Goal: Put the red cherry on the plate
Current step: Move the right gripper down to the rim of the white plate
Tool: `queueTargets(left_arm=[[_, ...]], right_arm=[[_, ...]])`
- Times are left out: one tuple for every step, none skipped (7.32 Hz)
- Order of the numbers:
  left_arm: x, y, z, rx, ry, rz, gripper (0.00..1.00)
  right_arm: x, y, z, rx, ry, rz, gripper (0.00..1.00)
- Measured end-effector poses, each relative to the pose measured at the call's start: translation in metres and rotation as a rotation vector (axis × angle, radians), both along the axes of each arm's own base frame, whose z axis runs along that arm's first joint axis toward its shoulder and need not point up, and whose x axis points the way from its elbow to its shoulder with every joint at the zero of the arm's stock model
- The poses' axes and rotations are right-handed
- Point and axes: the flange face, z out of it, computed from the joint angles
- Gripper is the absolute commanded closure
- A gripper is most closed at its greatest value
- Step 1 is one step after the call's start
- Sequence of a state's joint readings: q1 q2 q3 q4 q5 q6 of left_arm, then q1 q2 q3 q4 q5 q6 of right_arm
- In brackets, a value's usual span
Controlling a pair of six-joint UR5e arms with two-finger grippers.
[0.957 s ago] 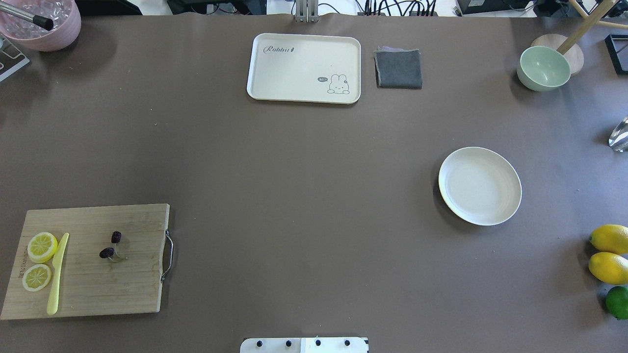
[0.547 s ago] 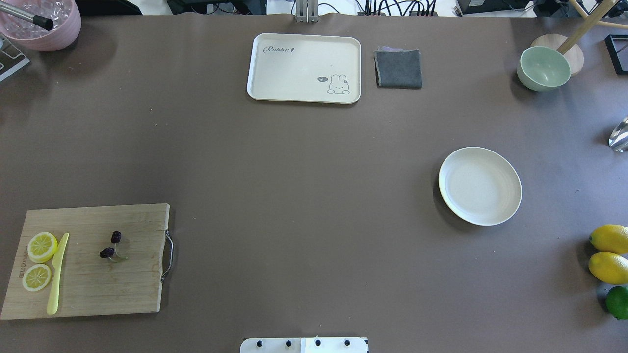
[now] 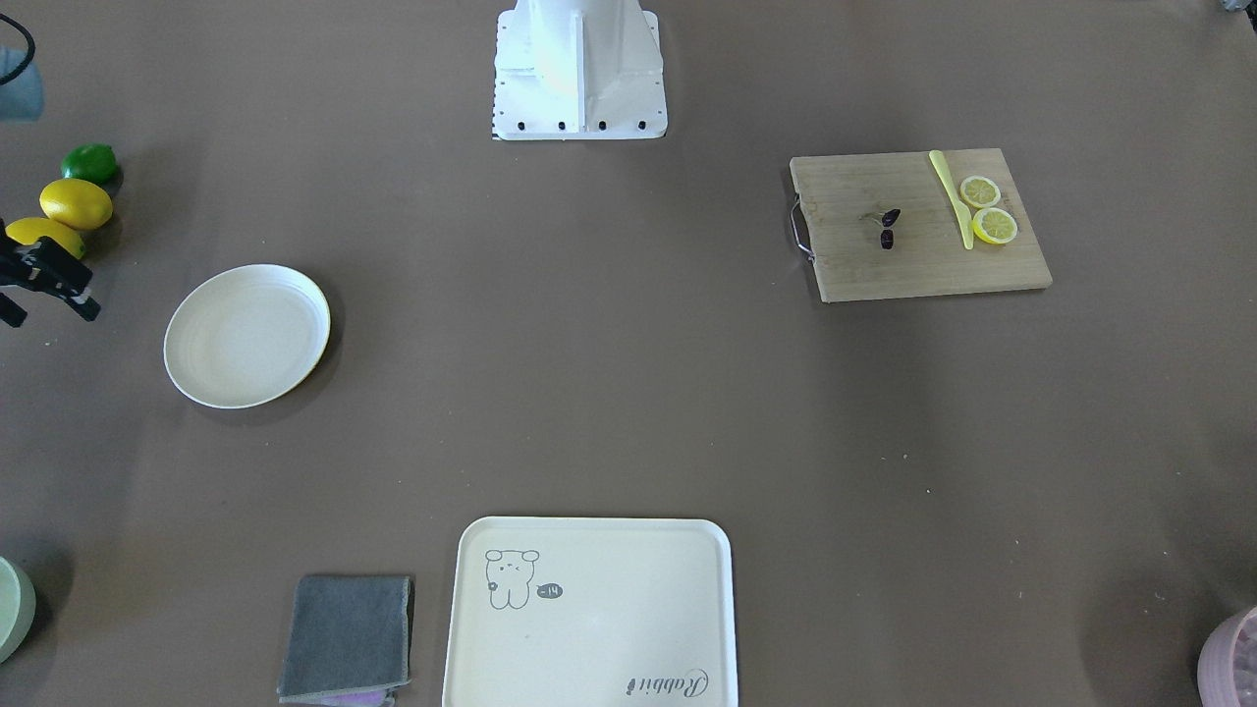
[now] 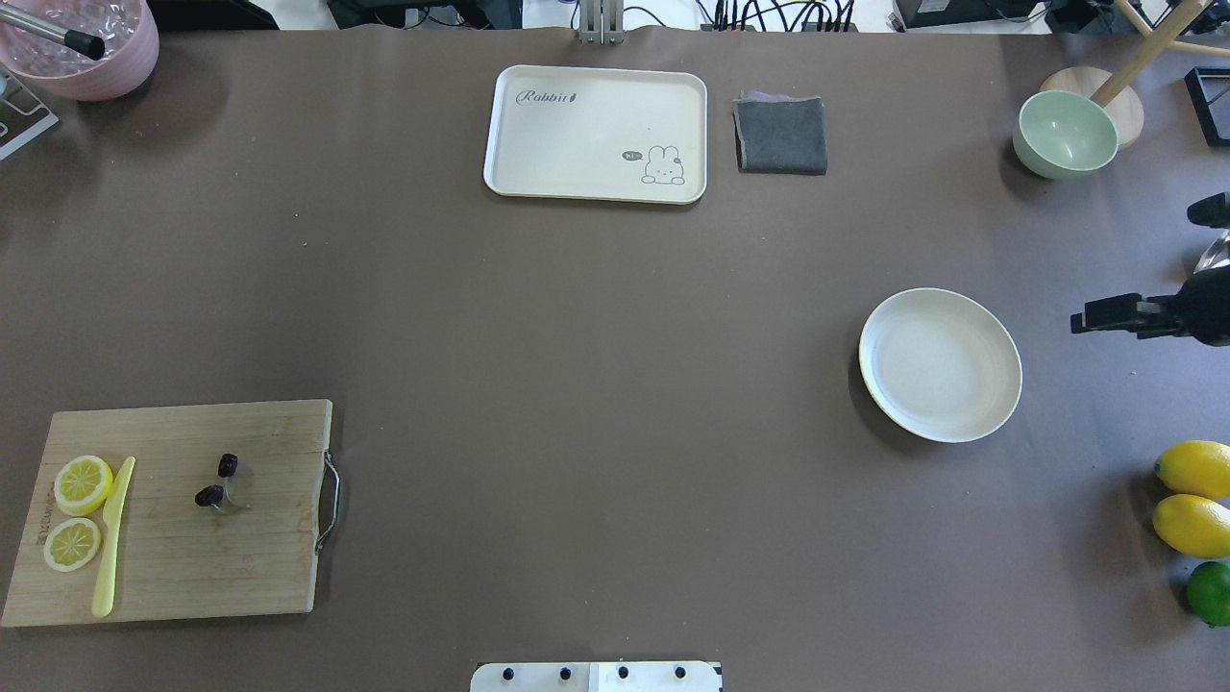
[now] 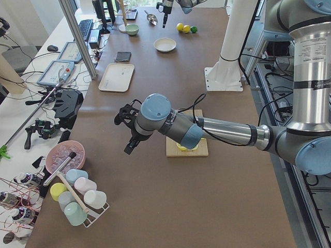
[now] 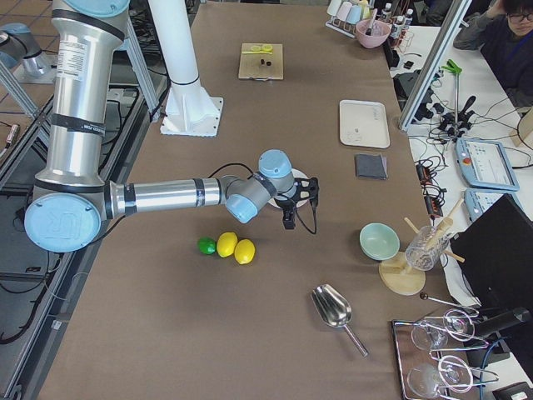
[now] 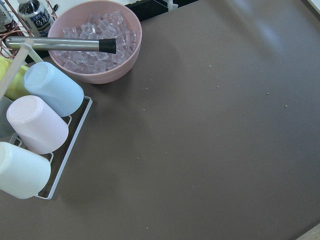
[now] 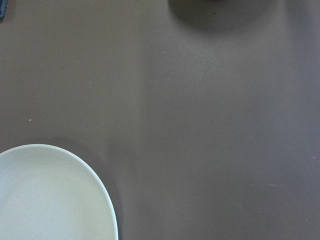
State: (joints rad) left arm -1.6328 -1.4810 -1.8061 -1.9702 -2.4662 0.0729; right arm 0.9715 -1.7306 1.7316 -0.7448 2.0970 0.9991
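Note:
The red cherry, a tiny dark pair on green stems, lies on the wooden cutting board at the near left; the front view shows the red cherry too. The round cream plate sits bare at the right, and its rim curves through the right wrist view as the plate. My right gripper hovers open just outside the plate, its dark fingers entering the overhead view's right edge. My left gripper hangs over bare table beyond the board; it is open.
Two lemon slices and a yellow knife share the board. A cream tray and grey cloth lie at the far edge, with a green bowl and a pink ice bowl; two lemons and a lime lie at the near right.
My right gripper has come into the overhead view at the right edge, beside the plate. The cherry, board and plate have not moved.

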Motion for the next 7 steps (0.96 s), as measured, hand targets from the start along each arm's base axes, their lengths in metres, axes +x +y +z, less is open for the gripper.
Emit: queueTargets(left_arm=[[0.0, 0.0, 0.0, 0.001, 0.0, 0.0, 0.01], [0.0, 0.0, 0.0, 0.0, 0.0, -0.001, 0.01], [0.0, 0.0, 0.0, -0.002, 0.001, -0.003, 0.02], [0.0, 0.0, 0.001, -0.006, 0.002, -0.005, 0.01], [0.0, 0.0, 0.001, -0.009, 0.002, -0.006, 0.01], [0.0, 0.0, 0.0, -0.009, 0.002, -0.007, 0.01], [0.0, -0.001, 0.0, -0.008, 0.002, -0.007, 0.01]], right_arm=[[-0.03, 0.011, 0.001, -0.006, -0.007, 0.012, 0.23], [-0.053, 0.021, 0.002, -0.01, -0.005, 0.019, 0.37], [-0.066, 0.027, 0.002, -0.016, -0.003, 0.024, 0.72], [-0.072, 0.03, 0.002, -0.019, -0.002, 0.026, 1.0], [-0.074, 0.032, 0.002, -0.022, -0.003, 0.028, 1.0], [-0.075, 0.032, 0.001, -0.025, -0.006, 0.032, 1.0], [-0.076, 0.032, 0.0, -0.026, -0.009, 0.034, 1.0]])
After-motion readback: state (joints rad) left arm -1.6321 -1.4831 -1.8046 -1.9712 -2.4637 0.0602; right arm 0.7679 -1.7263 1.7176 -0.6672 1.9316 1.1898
